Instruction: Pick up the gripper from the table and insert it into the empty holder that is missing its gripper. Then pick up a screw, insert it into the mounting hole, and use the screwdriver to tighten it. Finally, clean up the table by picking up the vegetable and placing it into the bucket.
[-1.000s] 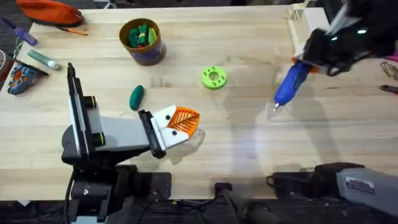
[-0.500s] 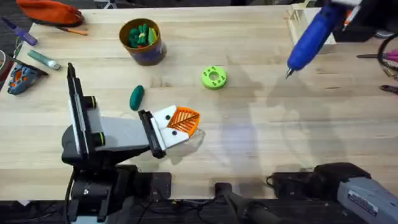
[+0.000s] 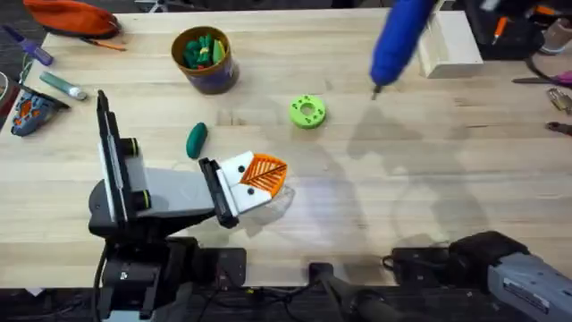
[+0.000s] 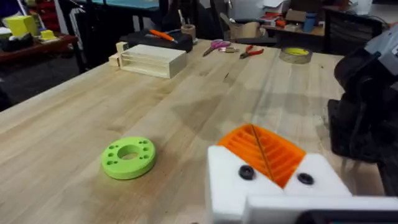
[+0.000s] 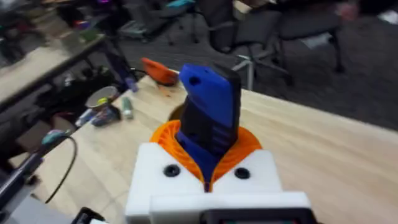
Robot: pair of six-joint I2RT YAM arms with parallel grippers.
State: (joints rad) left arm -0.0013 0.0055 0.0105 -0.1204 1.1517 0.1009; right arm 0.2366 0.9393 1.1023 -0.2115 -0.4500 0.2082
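My right gripper (image 5: 208,158) is shut on the blue screwdriver (image 5: 211,106), whose body stands up between the orange pads. From overhead the screwdriver (image 3: 400,40) hangs high over the far right of the table, its metal tip pointing down towards the green disc (image 3: 307,112). My left gripper (image 3: 259,176) rests low near the front left, shut, and both of its white mounts carry orange pads (image 4: 264,149) with a dark screw spot (image 4: 247,173) on each. The dark green vegetable (image 3: 197,139) lies just beyond it. The yellow-rimmed bucket (image 3: 205,59) stands at the far left. A loose gripper and loose screws are out of view.
A wooden block (image 3: 447,40) sits at the far right, with tools (image 3: 559,98) along the right edge. An orange pouch (image 3: 71,16) and small items (image 3: 54,82) lie at the far left. The green disc (image 4: 129,157) lies in front of the left gripper.
The screwdriver has risen and swung left, from lower over the middle right to high over the far middle-right. The left arm has not moved.
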